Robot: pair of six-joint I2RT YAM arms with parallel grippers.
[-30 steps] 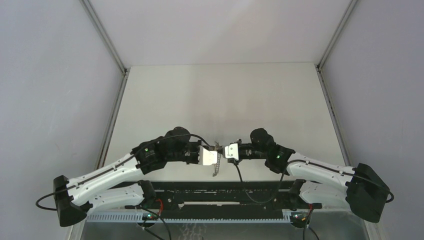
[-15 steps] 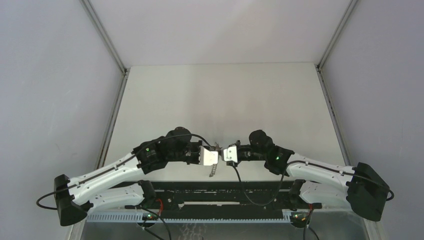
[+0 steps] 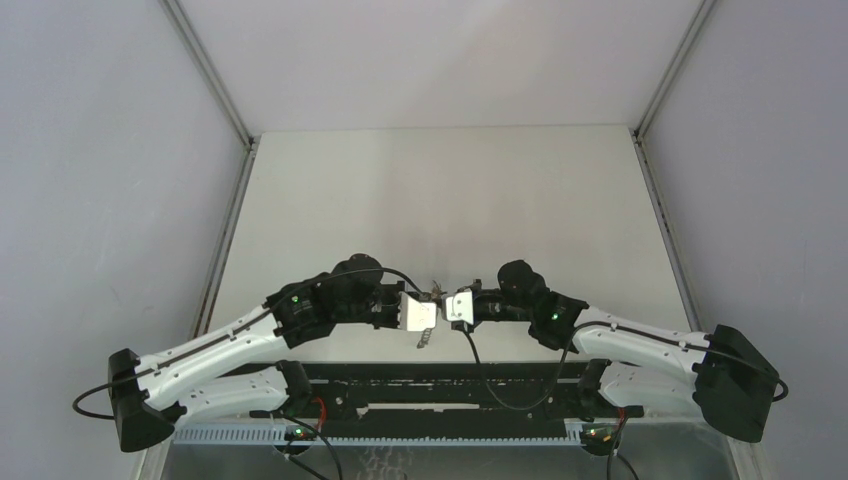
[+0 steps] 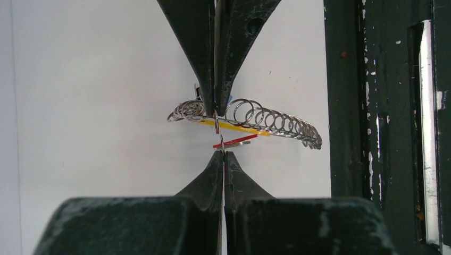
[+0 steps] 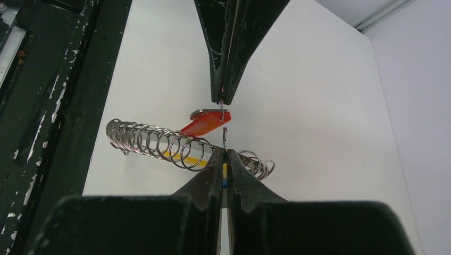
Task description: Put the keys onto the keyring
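two closed grippers meet: left gripper [image 4: 224, 155] nips the red key [image 5: 205, 123], right gripper [image 5: 225, 154] the keyring [image 5: 154, 141] (coiled).

**White table under my two claws**

The table [image 3: 450, 190] was a plain matte white sheet. It ran from beneath my left claw [image 4: 223, 153] and my right claw [image 5: 224, 153] far out ahead of them to the back wall. Behind the claws, on my own side, a black metal rail [image 3: 450, 385] with chipped paint ran along the table's near edge, passing to the right of the left claw and to the left of the right one. A few small dark specks [image 4: 272, 71] marked the white between the left claw and that rail. Well out to either side of the claws, pale metal strips [image 3: 228, 250] lined the table's edges.
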